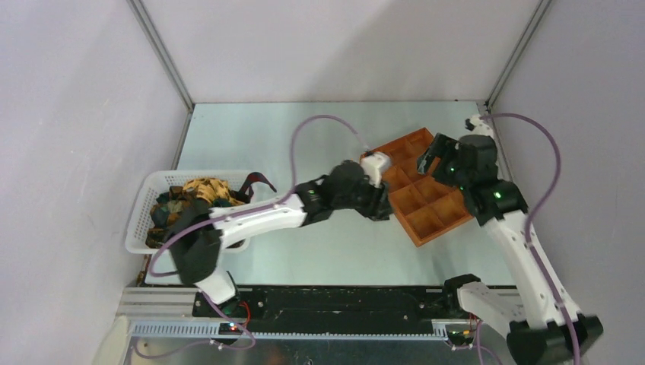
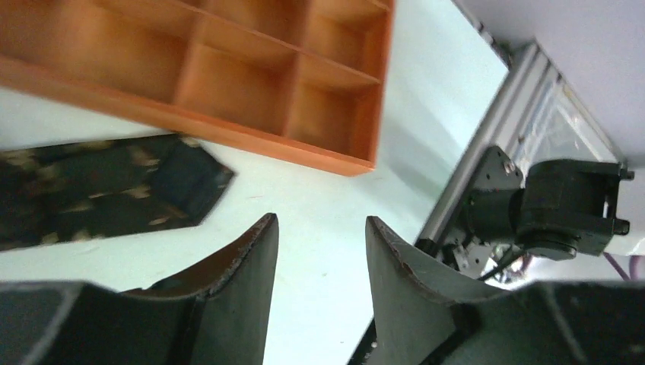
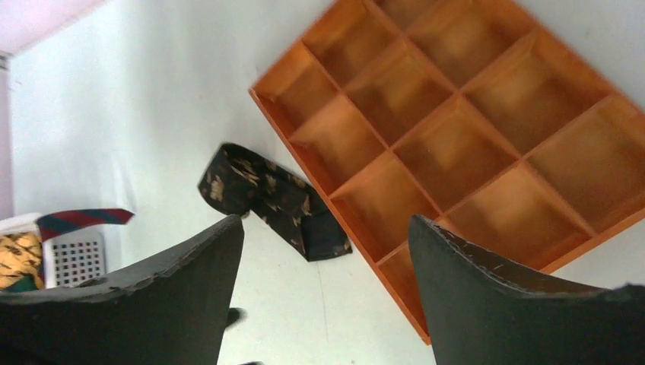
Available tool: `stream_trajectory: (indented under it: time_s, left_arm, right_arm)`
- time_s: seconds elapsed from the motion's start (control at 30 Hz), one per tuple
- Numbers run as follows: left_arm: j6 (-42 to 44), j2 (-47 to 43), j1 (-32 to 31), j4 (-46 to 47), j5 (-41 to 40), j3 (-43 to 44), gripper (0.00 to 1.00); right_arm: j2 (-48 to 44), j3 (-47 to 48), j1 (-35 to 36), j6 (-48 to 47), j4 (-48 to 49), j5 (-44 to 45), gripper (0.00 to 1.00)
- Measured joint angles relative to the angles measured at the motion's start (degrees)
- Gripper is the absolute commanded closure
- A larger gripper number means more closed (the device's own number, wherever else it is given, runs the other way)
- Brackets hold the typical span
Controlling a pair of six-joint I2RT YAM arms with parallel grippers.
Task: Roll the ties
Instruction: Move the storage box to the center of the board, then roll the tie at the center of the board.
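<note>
- Pale table [image 1: 304,251], grey walls on three sides.
- Left gripper [image 2: 319,224]: jaws parted, nothing between them, well above bare table just beside the tie [image 2: 114,190].
- Right gripper [image 3: 325,224]: jaws wide, empty, high over the tray [image 3: 456,129].
- Risk: pinching only the top layer and dragging the tie flat across the table instead of rolling it. Soft cloth, likely to slip and spring open.
- Risk: knocking the tray aside, or wedging a finger against its wall, with the tie touching that wall or just beside it. Cannot tell which from these views.
- Risk: a clash of arms, both crowded near the same spot.
- Tie: dark with gold leafy print, lying flat, folded over rather than rolled, pointed end toward the left gripper. Layer count perhaps two, hard to judge.
- Farther left, basket [image 1: 141,220] heaped with more ties [image 1: 194,194].
</note>
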Motion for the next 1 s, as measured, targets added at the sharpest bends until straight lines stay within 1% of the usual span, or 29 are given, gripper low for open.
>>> stream_trajectory:
  time_s: [0.1, 0.17, 0.37, 0.5, 0.63, 0.7, 0.83, 1.0]
  left_arm:
    - [-1.6, -8.4, 4.2, 2.1, -1.4, -7.9, 0.49]
    - [-2.5, -13.0, 7.2, 3.0, -2.5, -11.5, 0.49]
    - [-3.4, -20.0, 14.0, 4.6, -4.4, -17.2, 0.49]
    - [-3.4, -22.5, 15.8, 4.6, -5.5, -20.0, 0.49]
    - [-3.4, -24.3, 16.5, 4.3, -6.1, -22.3, 0.49]
    - [-3.4, -25.0, 16.6, 4.3, -6.4, -23.0, 0.49]
    - [-3.4, -25.4, 16.8, 4.3, -6.8, -23.4, 0.49]
    - [-3.4, -25.4, 17.3, 4.3, -6.9, -23.4, 0.49]
  right_arm:
    - [6.0, -2.0, 0.0, 2.0, 1.2, -0.9, 0.28]
    - [9.2, -4.3, 0.1, 3.8, 2.4, -1.1, 0.31]
    - [17.0, -8.9, 0.7, 9.2, 7.8, -0.8, 0.31]
    - [25.0, -9.4, 1.4, 12.4, 12.4, -0.8, 0.30]
    - [31.1, -9.7, 1.8, 14.5, 15.9, -0.9, 0.30]
    - [33.4, -9.7, 1.8, 15.2, 17.1, -0.9, 0.28]
    - [35.8, -9.7, 1.7, 15.9, 18.5, -0.5, 0.23]
    - [36.9, -9.7, 0.8, 16.3, 19.5, 0.1, 0.22]
